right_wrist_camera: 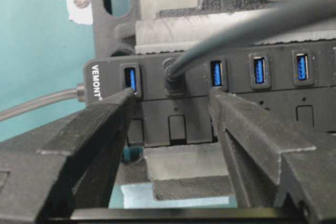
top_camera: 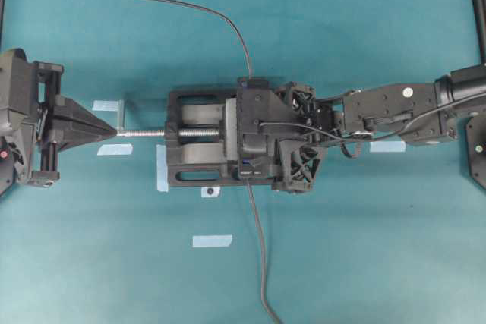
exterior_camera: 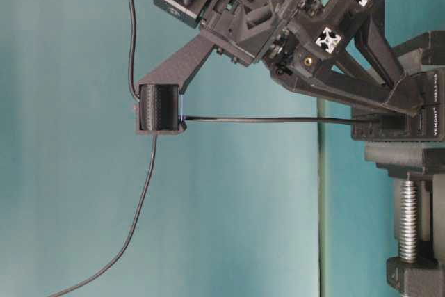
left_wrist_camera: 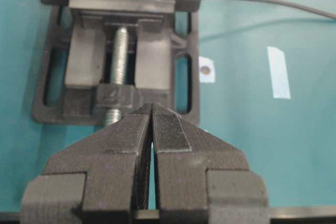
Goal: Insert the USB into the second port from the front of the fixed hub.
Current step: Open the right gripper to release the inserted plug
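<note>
Your right gripper (right_wrist_camera: 173, 108) stands open over the hub (right_wrist_camera: 252, 95), its two fingers (right_wrist_camera: 105, 129) spread to either side of the plug (right_wrist_camera: 172, 80) and touching nothing that you can see. In the right wrist view the plug sits seated in the second port from the lettered end, with its cable (right_wrist_camera: 252, 30) rising away toward 2 o'clock. The port at 9 o'clock of the plug shows its blue tongue bare, as do the three ports at 3 o'clock.

Your left gripper (left_wrist_camera: 152, 129) is closed, pads pressed flat together, holding nothing. It hangs at 6 o'clock of the vise (left_wrist_camera: 118, 72) in its own view, well apart from the hub.

From overhead, the vise (top_camera: 201, 146) lies at the centre of the table (top_camera: 364, 248), with the right arm over its 3 o'clock end.
</note>
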Motion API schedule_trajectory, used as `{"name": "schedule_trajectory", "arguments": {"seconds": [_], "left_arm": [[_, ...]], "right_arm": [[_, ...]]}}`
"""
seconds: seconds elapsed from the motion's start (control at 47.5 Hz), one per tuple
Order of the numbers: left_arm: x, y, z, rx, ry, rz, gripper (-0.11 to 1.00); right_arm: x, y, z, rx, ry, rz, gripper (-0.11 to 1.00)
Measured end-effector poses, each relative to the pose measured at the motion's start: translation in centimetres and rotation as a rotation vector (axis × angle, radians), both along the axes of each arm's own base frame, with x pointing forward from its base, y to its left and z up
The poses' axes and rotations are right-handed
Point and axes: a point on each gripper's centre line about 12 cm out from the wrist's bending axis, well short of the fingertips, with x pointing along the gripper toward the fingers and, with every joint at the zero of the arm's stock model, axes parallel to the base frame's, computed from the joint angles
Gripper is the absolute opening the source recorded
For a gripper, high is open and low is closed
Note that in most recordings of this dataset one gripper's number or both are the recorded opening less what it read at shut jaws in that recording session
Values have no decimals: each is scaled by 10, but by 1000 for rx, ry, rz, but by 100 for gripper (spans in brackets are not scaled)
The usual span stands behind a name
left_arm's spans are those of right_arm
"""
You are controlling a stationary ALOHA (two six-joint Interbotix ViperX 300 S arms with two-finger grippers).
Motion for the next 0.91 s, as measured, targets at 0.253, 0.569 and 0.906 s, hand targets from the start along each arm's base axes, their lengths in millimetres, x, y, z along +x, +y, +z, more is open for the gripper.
{"name": "schedule_trajectory", "arguments": {"seconds": [0.253, 0.569, 0.906], "left_arm": [[0, 0, 0, 0, -2, 0, 0], [0, 0, 0, 0, -2, 0, 0], [0, 0, 0, -1, -3, 1, 0]], "right_arm": [[1, -1, 2, -2, -6, 0, 80], [1, -3, 9, -2, -21, -6, 80], [-5, -4, 26, -2, -63, -7, 80]]}}
